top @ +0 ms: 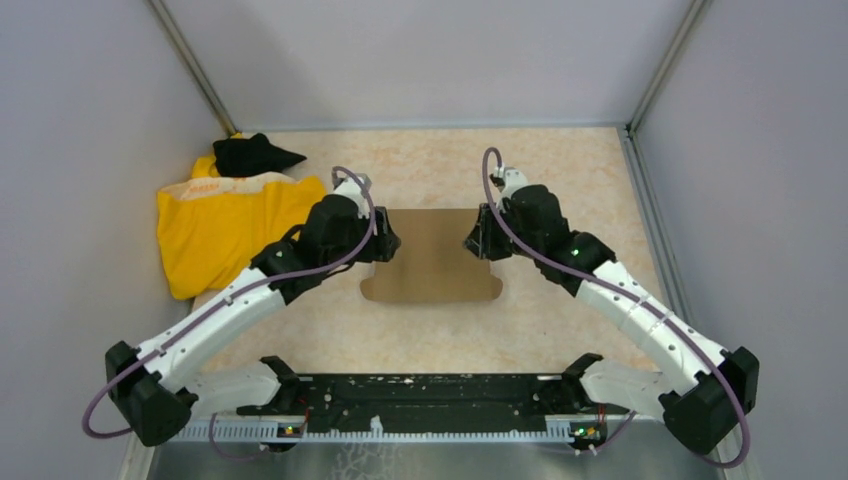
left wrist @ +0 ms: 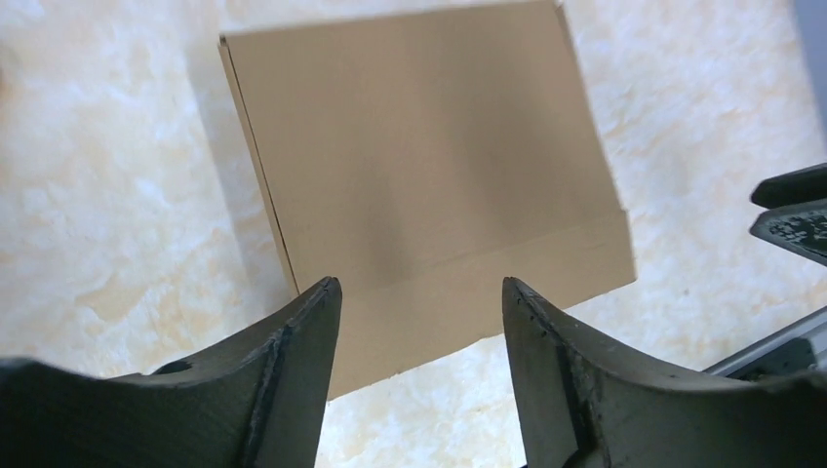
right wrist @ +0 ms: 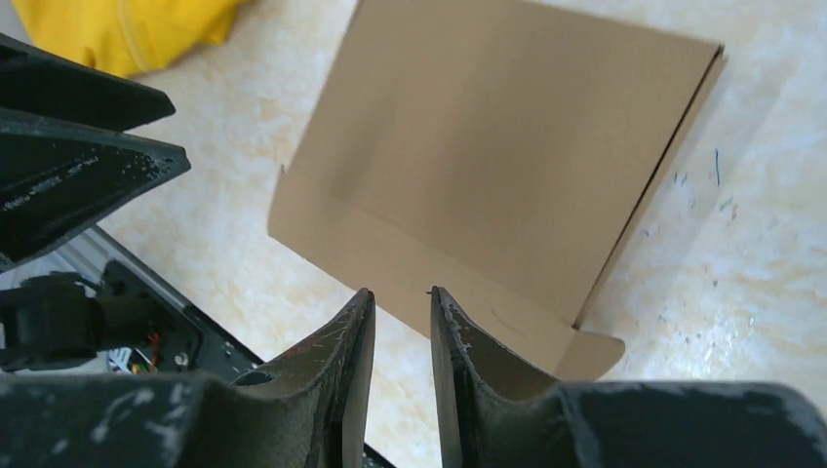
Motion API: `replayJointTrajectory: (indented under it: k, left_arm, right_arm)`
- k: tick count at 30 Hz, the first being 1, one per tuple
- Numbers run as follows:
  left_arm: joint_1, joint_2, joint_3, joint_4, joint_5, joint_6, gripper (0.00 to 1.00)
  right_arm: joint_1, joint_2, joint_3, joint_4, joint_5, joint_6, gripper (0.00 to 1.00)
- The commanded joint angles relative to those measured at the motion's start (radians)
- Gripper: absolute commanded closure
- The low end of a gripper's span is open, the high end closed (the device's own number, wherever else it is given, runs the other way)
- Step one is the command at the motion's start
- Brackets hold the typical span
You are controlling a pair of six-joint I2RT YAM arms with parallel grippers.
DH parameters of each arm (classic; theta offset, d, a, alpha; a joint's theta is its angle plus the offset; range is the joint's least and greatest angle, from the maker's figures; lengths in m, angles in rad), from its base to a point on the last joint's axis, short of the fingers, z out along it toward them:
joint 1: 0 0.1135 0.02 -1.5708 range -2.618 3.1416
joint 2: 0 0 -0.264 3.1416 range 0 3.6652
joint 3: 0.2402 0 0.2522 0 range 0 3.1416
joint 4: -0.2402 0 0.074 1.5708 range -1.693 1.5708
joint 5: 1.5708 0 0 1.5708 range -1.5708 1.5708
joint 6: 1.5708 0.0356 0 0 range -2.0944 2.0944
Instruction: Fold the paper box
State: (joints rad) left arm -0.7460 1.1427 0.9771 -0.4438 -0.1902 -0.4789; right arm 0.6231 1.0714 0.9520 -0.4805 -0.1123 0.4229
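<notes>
A: Where's the paper box (top: pixel 432 255)?
B: Flat on the table (top: pixel 560 170), in the middle, between the two arms. Plain brown cardboard, with a narrow flap with rounded corners along its near edge.
A: Left gripper (left wrist: pixel 419 288)?
B: Over the box's left edge. Fingers spread wide, nothing between them. Cardboard and table show below through the gap.
A: Right gripper (right wrist: pixel 402 295)?
B: Over the box's right edge. Fingers nearly together with a thin slit left, nothing pinched that I can see. Box edge and table show through the slit.
A: Is either touching the box?
B: No, both are well above it. In the top view both tips overlap the box edges.
A: Anything else?
B: Yellow cloth (top: pixel 225 225) crumpled at the far left, well apart from the box. A black item (top: pixel 250 153) lies on its far end.
</notes>
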Motion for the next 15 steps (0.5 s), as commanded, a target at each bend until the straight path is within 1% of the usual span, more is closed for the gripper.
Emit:
replayJointTrajectory:
  k: [1, 5, 10, 12, 15]
  left_arm:
    - [0.002, -0.025, 0.033, -0.01, -0.021, 0.045, 0.33]
    - [0.001, 0.036, 0.018, -0.001, 0.034, 0.039, 0.37]
    - [0.002, 0.1, -0.058, 0.098, 0.038, 0.051, 0.46]
    - [0.001, 0.15, -0.088, 0.134, 0.037, 0.055, 0.46]
    - [0.002, 0.253, -0.109, 0.118, 0.041, 0.037, 0.51]
  right_arm:
    - [-0.006, 0.041, 0.092, -0.04, -0.016, -0.007, 0.73]
    - [-0.005, 0.119, 0.076, -0.04, 0.02, -0.021, 0.76]
    - [-0.005, 0.189, 0.007, 0.032, 0.09, -0.032, 0.77]
    - [-0.005, 0.229, -0.036, 0.069, 0.103, -0.029, 0.8]
    - [-0.005, 0.296, -0.116, 0.125, 0.109, -0.019, 0.85]
